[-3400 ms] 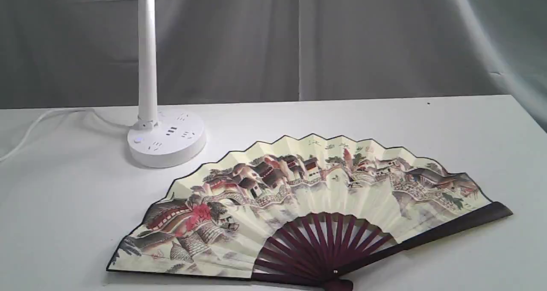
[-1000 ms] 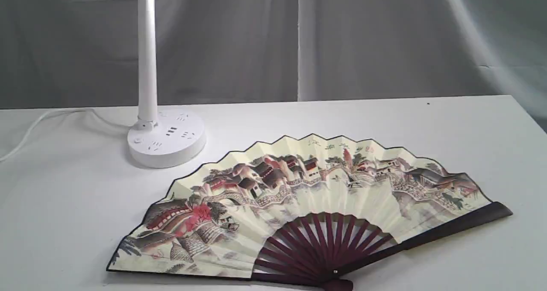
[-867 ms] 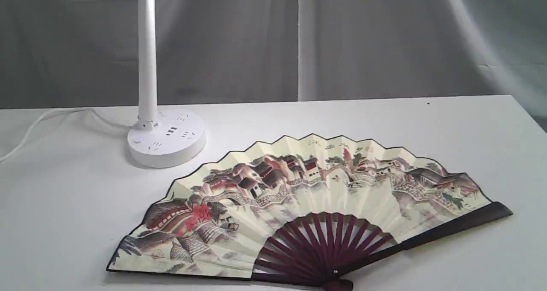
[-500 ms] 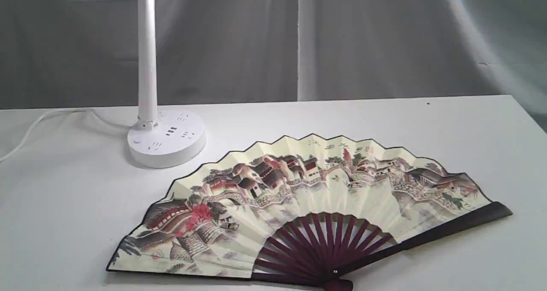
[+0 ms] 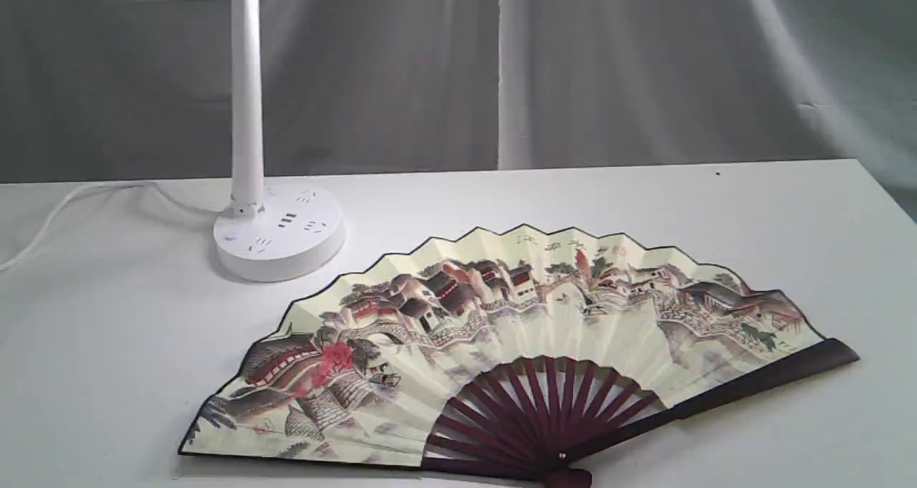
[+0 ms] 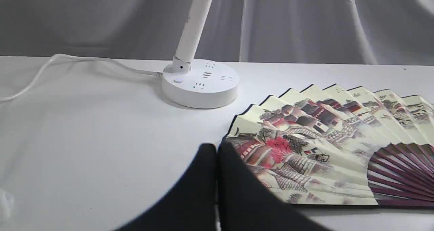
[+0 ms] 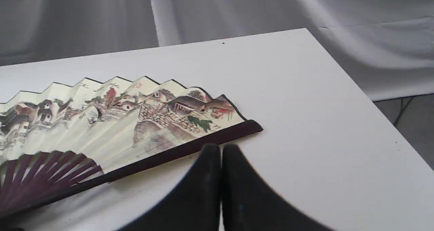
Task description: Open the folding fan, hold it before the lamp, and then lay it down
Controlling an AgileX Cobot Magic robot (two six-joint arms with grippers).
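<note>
The folding fan [image 5: 544, 330] lies spread wide open and flat on the white table [image 5: 645, 201], its painted village scene facing up and its maroon ribs [image 5: 544, 409] at the near edge. The lamp [image 5: 247, 115] stands upright behind the fan's left end on its round socket base [image 5: 279, 241]. Neither gripper appears in the exterior view. In the left wrist view my left gripper [image 6: 217, 149] is shut and empty, close to the left end of the fan [image 6: 305, 149]. My right gripper [image 7: 220, 149] is shut and empty beside the dark guard stick [image 7: 190, 146].
The lamp's white cord [image 5: 64, 208] trails off to the left across the table. A grey-white cloth backdrop [image 5: 573, 65] hangs behind. The table's right edge [image 7: 356, 85] drops off to the floor.
</note>
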